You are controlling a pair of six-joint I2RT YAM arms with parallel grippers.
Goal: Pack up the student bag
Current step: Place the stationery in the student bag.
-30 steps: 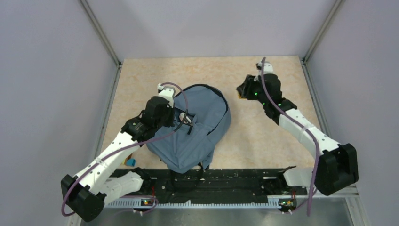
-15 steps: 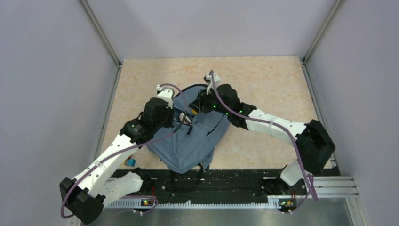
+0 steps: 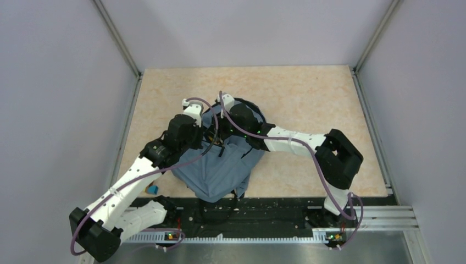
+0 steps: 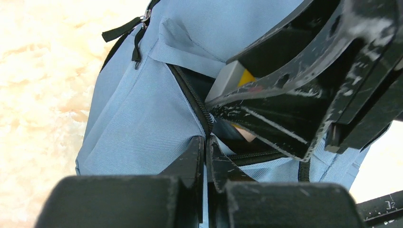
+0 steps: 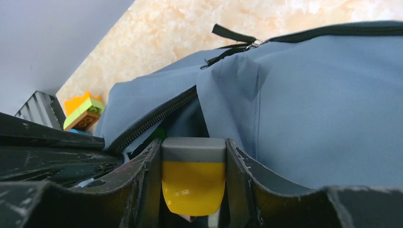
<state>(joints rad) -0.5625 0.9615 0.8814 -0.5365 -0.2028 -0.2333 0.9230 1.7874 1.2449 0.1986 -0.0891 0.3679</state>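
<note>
The tabletop [image 3: 308,93] is a pale beige, marbled sheet, evenly lit, with only soft shadows on it. Plain lilac-grey panels close it in on three sides: a left wall [image 3: 55,110], a far wall [image 3: 242,27] and a right wall [image 3: 428,110]. Slim metal posts [image 3: 118,41] rise at the two far corners where the panels meet. Along the near edge lies a black rail [image 3: 275,212], and nearer still a strip of brushed metal [image 3: 264,253].
</note>
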